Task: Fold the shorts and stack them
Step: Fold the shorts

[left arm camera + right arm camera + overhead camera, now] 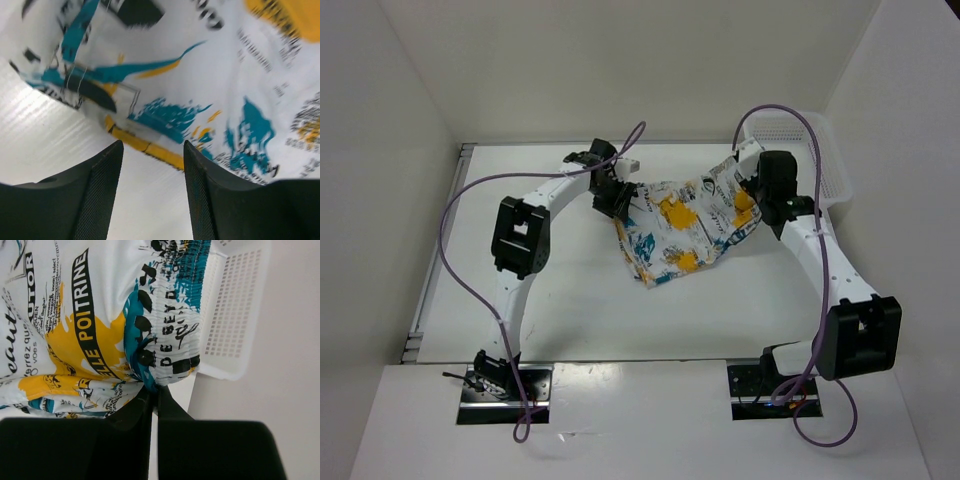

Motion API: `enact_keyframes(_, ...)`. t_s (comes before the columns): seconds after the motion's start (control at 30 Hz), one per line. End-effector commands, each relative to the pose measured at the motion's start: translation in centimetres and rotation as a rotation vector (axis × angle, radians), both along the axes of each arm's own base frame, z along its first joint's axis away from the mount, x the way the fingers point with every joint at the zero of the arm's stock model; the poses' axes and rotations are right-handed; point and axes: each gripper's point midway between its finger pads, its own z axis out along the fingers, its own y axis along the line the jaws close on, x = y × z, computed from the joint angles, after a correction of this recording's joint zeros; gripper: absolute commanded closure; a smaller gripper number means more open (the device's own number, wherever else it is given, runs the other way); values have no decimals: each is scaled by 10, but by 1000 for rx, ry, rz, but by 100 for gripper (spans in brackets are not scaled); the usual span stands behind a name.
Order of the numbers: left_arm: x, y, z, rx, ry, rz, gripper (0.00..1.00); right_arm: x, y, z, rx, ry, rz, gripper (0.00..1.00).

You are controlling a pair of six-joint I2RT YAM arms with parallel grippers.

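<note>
The shorts [680, 230], white cloth with yellow and teal patches and dark lettering, lie spread and rumpled on the white table between the two arms. My right gripper [155, 390] is shut on the elastic waistband edge of the shorts [165, 335] and holds that right end lifted. In the top view it [752, 200] sits at the shorts' right edge. My left gripper [152, 150] is open with bare table between its fingers, just short of the yellow hem of the shorts [200, 90]. In the top view it [618, 205] is at the shorts' left edge.
A white plastic mesh basket [820, 160] stands at the back right against the wall, close behind the right gripper; it also shows in the right wrist view [235, 315]. White walls enclose the table on the left, back and right.
</note>
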Motion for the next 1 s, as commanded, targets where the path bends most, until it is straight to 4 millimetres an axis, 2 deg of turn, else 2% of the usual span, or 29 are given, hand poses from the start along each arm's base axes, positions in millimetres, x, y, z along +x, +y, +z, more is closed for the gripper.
enact_keyframes(0.0,-11,-4,9,-20,-11,-20,41,10,6,56,42,-149,23,100)
enact_keyframes(0.03,-8,0,15,-24,-22,-11,37,10,7,51,48,-133,19,100)
enact_keyframes(0.13,-9,18,3,10,-4,24,35,12,9,55,54,-142,28,100)
enact_keyframes(0.2,-10,23,3,-38,23,28,33,13,9,52,53,-133,28,100)
enact_keyframes(0.27,-19,21,-7,-82,87,13,33,11,22,47,58,-112,64,100)
enact_keyframes(0.37,-28,4,-10,-181,145,-33,32,12,39,37,79,-84,99,100)
enact_keyframes(0.4,-30,2,-10,-192,157,-38,30,13,52,33,79,-71,129,100)
enact_keyframes(0.43,-30,-5,-13,-204,166,-52,30,14,57,38,93,-84,132,100)
enact_keyframes(0.47,-31,-6,-15,-210,179,-55,30,18,62,30,131,-62,126,100)
enact_keyframes(0.5,-29,-12,-21,-209,183,-64,30,22,68,36,165,-76,136,100)
enact_keyframes(0.57,-31,-11,-30,-202,205,-61,36,21,77,31,155,-57,152,100)
enact_keyframes(0.6,-29,-12,-31,-203,202,-61,39,18,93,31,156,-54,188,100)
enact_keyframes(0.7,-28,-12,-40,-199,217,-60,50,14,112,16,190,-13,216,100)
enact_keyframes(0.77,-25,-12,-38,-193,205,-57,55,7,136,12,188,2,273,100)
enact_keyframes(0.8,-26,-11,-43,-190,215,-56,60,0,149,1,180,34,307,100)
enact_keyframes(0.87,-23,-11,-42,-184,204,-54,64,-3,163,-2,176,47,340,100)
enact_keyframes(0.9,-26,-10,-47,-179,223,-51,65,-5,171,1,179,40,359,100)
enact_keyframes(0.93,-24,-11,-44,-182,213,-53,67,-10,186,-2,162,51,404,100)
enact_keyframes(0.97,-24,-9,-50,-171,220,-48,70,-11,192,-5,141,59,419,100)
